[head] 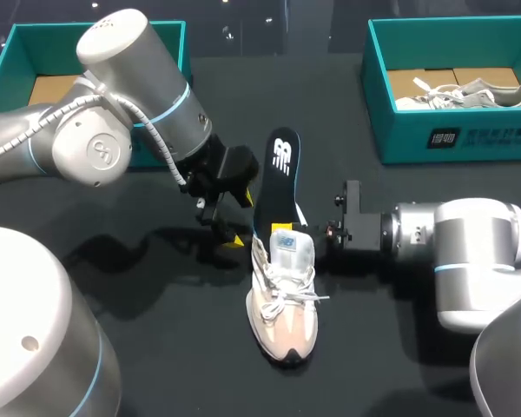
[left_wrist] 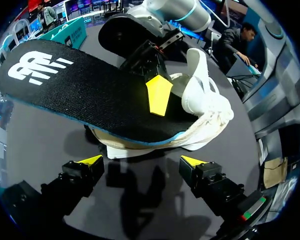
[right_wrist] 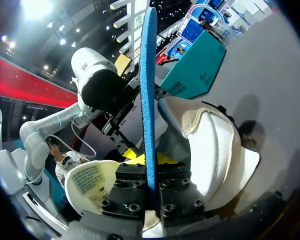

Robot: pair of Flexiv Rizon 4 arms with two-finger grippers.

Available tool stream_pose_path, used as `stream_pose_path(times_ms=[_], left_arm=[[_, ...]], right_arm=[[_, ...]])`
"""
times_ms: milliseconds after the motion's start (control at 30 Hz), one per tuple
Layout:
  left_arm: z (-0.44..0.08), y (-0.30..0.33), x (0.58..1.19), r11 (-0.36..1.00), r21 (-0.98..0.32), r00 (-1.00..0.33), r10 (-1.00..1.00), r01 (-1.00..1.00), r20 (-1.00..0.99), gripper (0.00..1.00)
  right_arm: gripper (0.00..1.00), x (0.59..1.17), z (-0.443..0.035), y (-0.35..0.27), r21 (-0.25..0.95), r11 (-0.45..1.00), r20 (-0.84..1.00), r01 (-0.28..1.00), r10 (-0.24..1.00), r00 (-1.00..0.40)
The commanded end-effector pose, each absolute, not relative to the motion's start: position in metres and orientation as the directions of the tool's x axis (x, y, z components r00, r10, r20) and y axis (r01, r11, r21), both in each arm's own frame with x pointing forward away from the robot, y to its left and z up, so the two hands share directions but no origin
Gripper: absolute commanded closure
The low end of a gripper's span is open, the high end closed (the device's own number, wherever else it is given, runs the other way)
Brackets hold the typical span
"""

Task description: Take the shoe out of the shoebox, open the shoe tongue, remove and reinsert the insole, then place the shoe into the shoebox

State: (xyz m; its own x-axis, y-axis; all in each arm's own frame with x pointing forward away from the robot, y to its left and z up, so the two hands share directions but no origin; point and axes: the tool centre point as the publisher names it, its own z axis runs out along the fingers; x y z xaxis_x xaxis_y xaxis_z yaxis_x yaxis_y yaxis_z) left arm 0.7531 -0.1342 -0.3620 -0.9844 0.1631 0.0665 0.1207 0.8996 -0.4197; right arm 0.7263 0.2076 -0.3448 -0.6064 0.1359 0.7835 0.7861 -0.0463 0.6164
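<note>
A: Left gripper (left_wrist: 141, 161)?
B: Fingers spread wide, holding nothing, just beside the shoe (head: 282, 304).
A: Right gripper (right_wrist: 149, 160)?
B: Clamped on the insole (head: 278, 182) at the shoe's opening. One insole end is in the shoe and the rest juts past its heel. The shoe stands on the table (head: 174, 347).

The head view looks steeply down from above and behind onto the black tabletop (head: 182, 365); the left wrist view sits low and close, facing across its own pincer (left_wrist: 142, 161) at the side of the white lace-up sneaker (left_wrist: 205, 100); the right wrist view looks along its pincer (right_wrist: 151, 160), hard against that sneaker; all three share the sneaker and the black foam insole with a blue edge (left_wrist: 80, 90).
</note>
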Motion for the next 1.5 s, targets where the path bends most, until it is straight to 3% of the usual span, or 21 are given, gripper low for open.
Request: stream_pose_path(times_ms=[33,200,233,267,367,1267,1500], left_arm=[[-0.362,-0.133,0.753,0.900,-0.419,-0.984,0.164,0.122,0.065,0.00],[-0.362,-0.133,0.753,0.900,-0.419,-0.984,0.164,0.122,0.065,0.00],[-0.362,-0.133,0.753,0.900,-0.419,-0.984,0.164,0.122,0.065,0.00],[-0.362,-0.133,0.753,0.900,-0.419,-0.984,0.164,0.122,0.065,0.00],[-0.362,-0.133,0.753,0.900,-0.419,-0.984,0.164,0.122,0.065,0.00],[-0.362,-0.133,0.753,0.900,-0.419,-0.984,0.164,0.122,0.065,0.00],[-0.362,-0.133,0.753,0.900,-0.419,-0.984,0.164,0.122,0.065,0.00]], right_arm=[[1.00,0.718,-0.345,0.207,0.624,-0.053,0.778,0.780,0.136,-0.613],[1.00,0.718,-0.343,0.207,0.625,-0.046,0.777,0.779,0.131,-0.615],[0.93,0.718,-0.343,0.207,0.625,-0.045,0.777,0.779,0.129,-0.616],[0.75,0.719,-0.342,0.207,0.626,-0.044,0.776,0.778,0.127,-0.618],[0.65,0.721,-0.339,0.207,0.635,-0.038,0.769,0.771,0.122,-0.627],[0.69,0.743,-0.306,0.206,0.711,0.063,0.691,0.700,0.116,-0.713],[0.76,0.759,-0.298,0.216,0.719,0.118,0.678,0.685,0.102,-0.728]])
